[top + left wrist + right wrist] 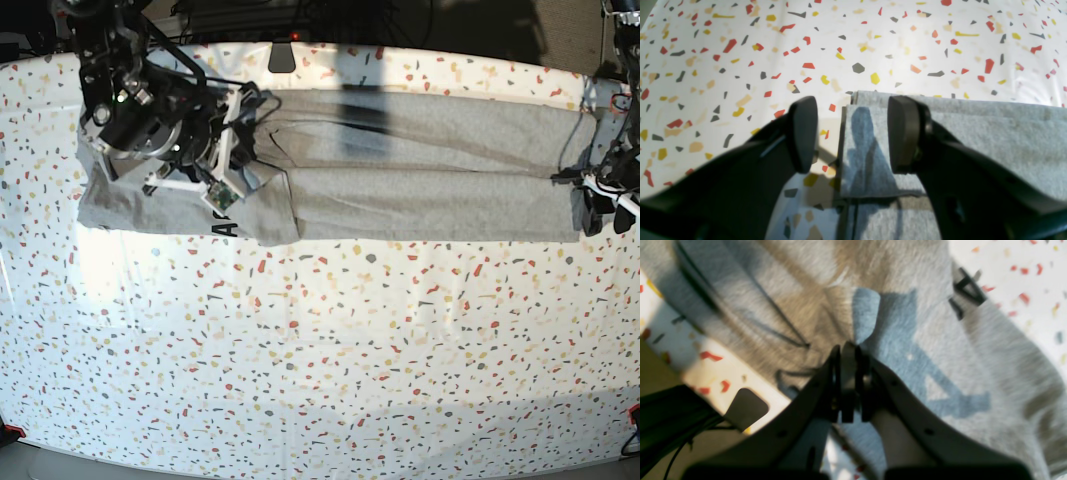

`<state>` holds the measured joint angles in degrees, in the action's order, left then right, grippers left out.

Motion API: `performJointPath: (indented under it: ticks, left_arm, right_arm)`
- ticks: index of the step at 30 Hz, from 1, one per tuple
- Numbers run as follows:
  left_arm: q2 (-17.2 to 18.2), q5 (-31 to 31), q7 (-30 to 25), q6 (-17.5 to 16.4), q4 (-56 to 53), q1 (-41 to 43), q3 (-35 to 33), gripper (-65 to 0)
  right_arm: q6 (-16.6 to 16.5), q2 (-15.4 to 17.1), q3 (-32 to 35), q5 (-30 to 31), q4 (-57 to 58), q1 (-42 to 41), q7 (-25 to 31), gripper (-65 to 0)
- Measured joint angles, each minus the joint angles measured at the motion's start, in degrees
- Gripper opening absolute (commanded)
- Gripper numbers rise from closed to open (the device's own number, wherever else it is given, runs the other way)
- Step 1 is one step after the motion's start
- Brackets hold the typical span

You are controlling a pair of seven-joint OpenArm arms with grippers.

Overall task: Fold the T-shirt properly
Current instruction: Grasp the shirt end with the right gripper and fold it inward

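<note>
The right gripper (848, 350) pinched the T-shirt (420, 160); the left gripper (853, 133) gaped over its far edge. A weak pinch could have dropped the fold.

Bright light, hard shadows.
My right wrist view is smeared with blur; my open left fingers (803, 133) shadow the shirt (990, 140).

One T-shirt (420, 190) is lying on one table (320, 350) (its covering is speckled with red, yellow and grey flecks, far too many to count). Two arms are showing, each carrying one gripper: the left gripper (853, 133) and the right gripper (848, 353), making two in all. Two black fingers (803, 133) are showing on the left gripper.
</note>
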<state>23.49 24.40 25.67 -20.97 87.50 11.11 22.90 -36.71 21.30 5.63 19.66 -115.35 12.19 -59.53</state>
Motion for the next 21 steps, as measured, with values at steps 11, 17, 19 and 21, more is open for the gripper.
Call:
performJointPath:
  ticks: [11, 17, 19, 21]
  left_arm:
    - [0.00, 0.07, 0.02, 0.00, 0.00, -0.02, 0.00, -31.9]
    - [0.00, 0.07, 0.02, 0.00, 0.00, -0.02, 0.00, -31.9]
    - [0.00, 0.07, 0.00, 0.00, 0.00, -0.02, 0.00, -31.9]
    - [0.00, 0.07, 0.02, 0.02, 0.00, -0.02, 0.00, -31.9]
  right_arm:
    - [0.00, 0.13, 0.00, 6.05, 0.00, 5.79, 3.13, -65.0]
    - [0.00, 0.13, 0.00, 12.13, 0.00, 5.77, 2.05, -34.7]
    - [-0.15, 0.13, 0.00, 15.58, 0.00, 5.77, 2.05, -33.3]
    - [-0.66, 0.11, 0.00, 19.06, -0.02, 5.57, 2.10, -33.3]
